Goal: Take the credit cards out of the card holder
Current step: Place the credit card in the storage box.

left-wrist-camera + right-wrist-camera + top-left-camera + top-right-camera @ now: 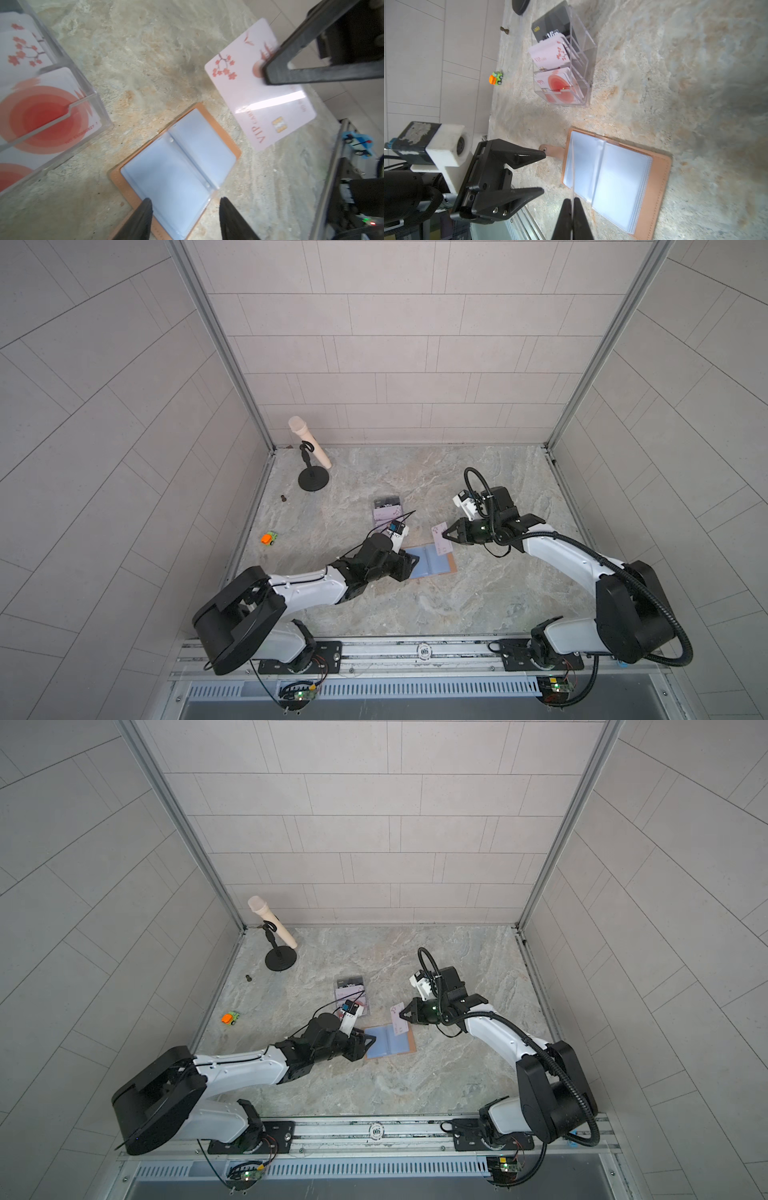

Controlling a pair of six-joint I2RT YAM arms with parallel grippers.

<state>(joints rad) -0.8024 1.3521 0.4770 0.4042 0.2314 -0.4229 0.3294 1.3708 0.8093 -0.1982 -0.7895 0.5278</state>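
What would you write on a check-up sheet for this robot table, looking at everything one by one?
Surface: marble-look tabletop, no spills seen.
Job's things: tan card holder lies open and flat; VIP card is out of it, pinched in the air; clear card stand holds more cards.
Clutter: microphone on its stand, toy car and small brown piece, each apart, toward the robot's left side.
Grippers: left gripper open and holding nothing, at the holder's edge; right gripper shut on the VIP card.
Cables: ribbed black hose runs along the right arm; thin wire arches over the left wrist.
Surroundings: grey tiled walls; metal rail in front.
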